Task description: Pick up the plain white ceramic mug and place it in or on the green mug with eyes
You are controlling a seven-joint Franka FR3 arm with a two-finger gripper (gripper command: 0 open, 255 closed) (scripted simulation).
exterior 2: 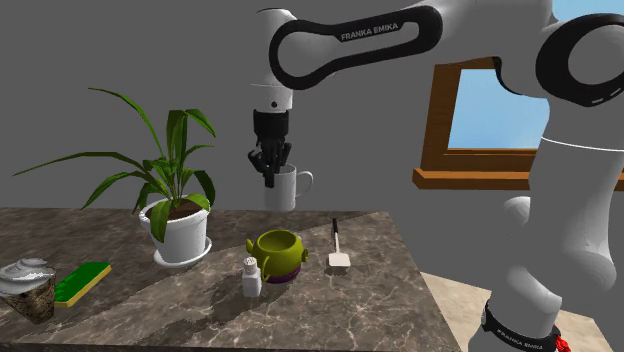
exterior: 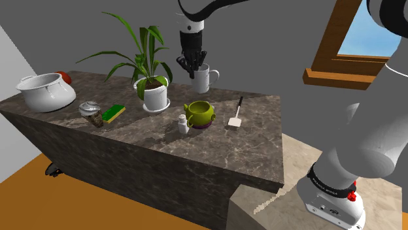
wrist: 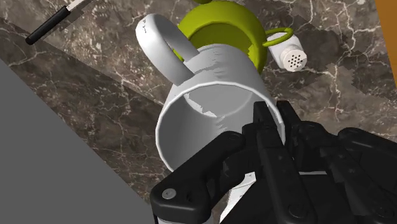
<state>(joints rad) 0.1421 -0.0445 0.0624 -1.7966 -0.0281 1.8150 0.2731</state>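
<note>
While the tool [exterior: 194, 68] is clamping the rim wall of the white mug [exterior: 205, 80], on the side opposite the handle, the mug is hanging upright near the far edge of the desk [exterior: 261, 140], seemingly just clear of its top. The mug is looking stiff, smooth and chippable, likely slippery, and light enough for this rim pinch, though the off-centre hold is risking a swing. The shoulder view is showing the green mug with eyes [exterior: 199, 114] standing nearer the front edge, between a salt shaker [exterior: 184, 123] and a spatula [exterior: 236, 115]. The wrist view is revealing the white mug's empty inside, with the green mug just past its handle.
</note>
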